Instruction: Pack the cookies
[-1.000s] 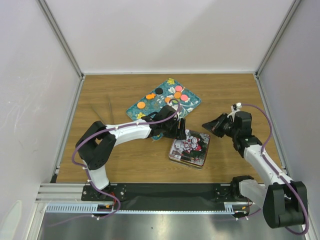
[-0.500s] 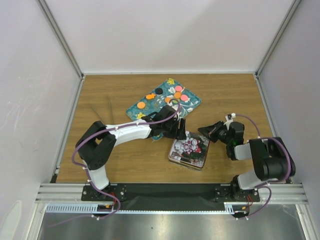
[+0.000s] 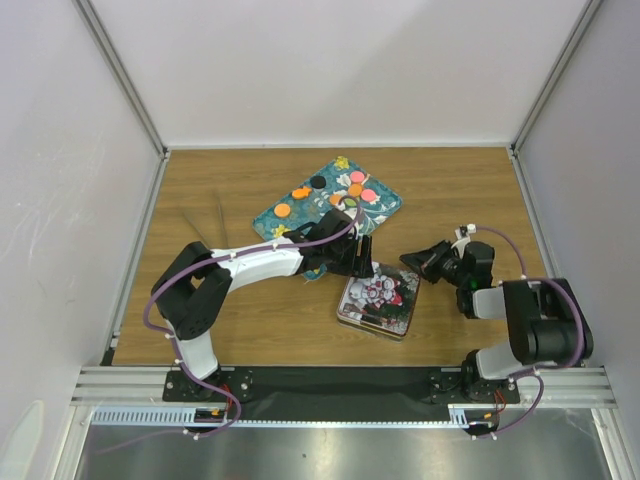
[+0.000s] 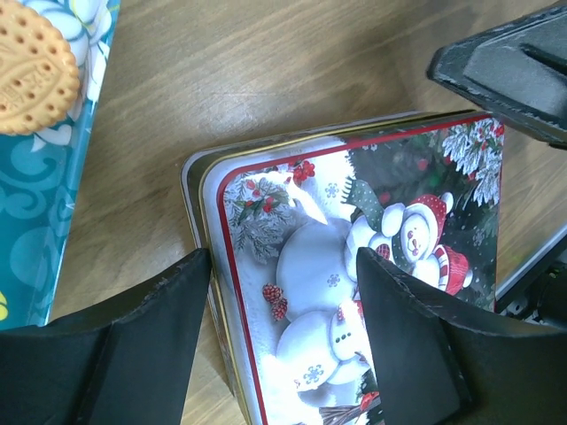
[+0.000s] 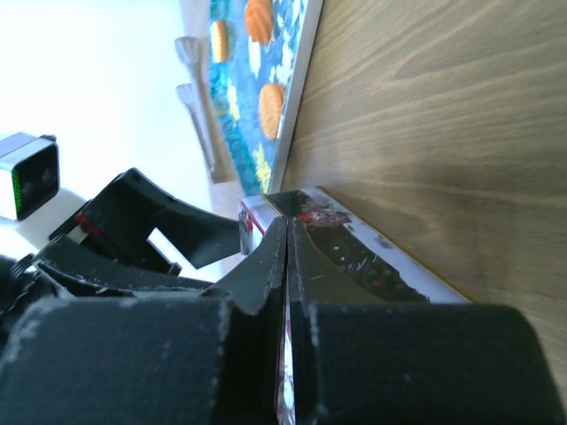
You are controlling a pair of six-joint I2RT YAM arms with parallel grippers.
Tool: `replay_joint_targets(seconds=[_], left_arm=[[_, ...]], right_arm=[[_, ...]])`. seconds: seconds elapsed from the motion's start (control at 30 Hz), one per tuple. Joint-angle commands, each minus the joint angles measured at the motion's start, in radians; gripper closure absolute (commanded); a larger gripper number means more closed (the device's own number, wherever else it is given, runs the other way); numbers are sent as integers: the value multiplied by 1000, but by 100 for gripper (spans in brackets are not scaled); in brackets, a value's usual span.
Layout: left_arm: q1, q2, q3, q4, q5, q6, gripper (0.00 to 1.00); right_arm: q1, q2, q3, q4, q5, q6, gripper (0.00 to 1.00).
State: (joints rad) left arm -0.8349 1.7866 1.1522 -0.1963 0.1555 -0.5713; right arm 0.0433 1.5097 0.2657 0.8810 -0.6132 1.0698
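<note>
Several cookies [image 3: 283, 210], orange, pink and one black, lie on the teal floral tray [image 3: 300, 218]. One orange cookie [image 4: 31, 66] shows at the top left of the left wrist view, more cookies [image 5: 270, 106] in the right wrist view. A shut tin with a snowman lid [image 3: 378, 298] sits just in front of the tray. My left gripper [image 3: 365, 262] hangs open over the tin's [image 4: 354, 266] left edge, one finger [image 4: 151, 328] outside it, the other over the lid. My right gripper [image 3: 415, 260] is shut and empty, its tip by the tin's far right corner [image 5: 354, 248].
White walls with metal posts enclose the wooden table [image 3: 220, 300]. The right arm is folded low at the right near side. The right gripper [image 4: 505, 71] shows at the top right of the left wrist view. The tray [image 5: 275, 71] lies beyond the tin.
The right arm has folded down and its shut gripper has come down by the tin's far right corner. The left gripper has stayed over the tin.
</note>
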Motion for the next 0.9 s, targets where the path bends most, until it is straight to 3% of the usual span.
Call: replay_joint_targets(seconds=[0.0, 0.2, 0.37, 0.53, 0.67, 0.73, 0.87], left_arm=[[-3, -39, 53, 8, -17, 27, 27], [3, -62, 70, 11, -19, 27, 26], [40, -108, 72, -5, -22, 21, 27], [111, -171, 61, -15, -19, 21, 27], [145, -222, 64, -22, -5, 21, 27], [154, -228, 69, -22, -1, 21, 27], [154, -248, 61, -20, 12, 16, 27]], right_arm=[[-6, -126, 88, -296, 53, -139, 100], [-11, -323, 168, -513, 63, -176, 100], [23, -523, 69, -589, 11, -159, 100], [134, -820, -41, -729, 36, -156, 100], [317, -1004, -74, -861, 157, -127, 100], [369, -1034, -94, -867, 199, -122, 100], [449, -964, -193, -716, 227, -81, 100]])
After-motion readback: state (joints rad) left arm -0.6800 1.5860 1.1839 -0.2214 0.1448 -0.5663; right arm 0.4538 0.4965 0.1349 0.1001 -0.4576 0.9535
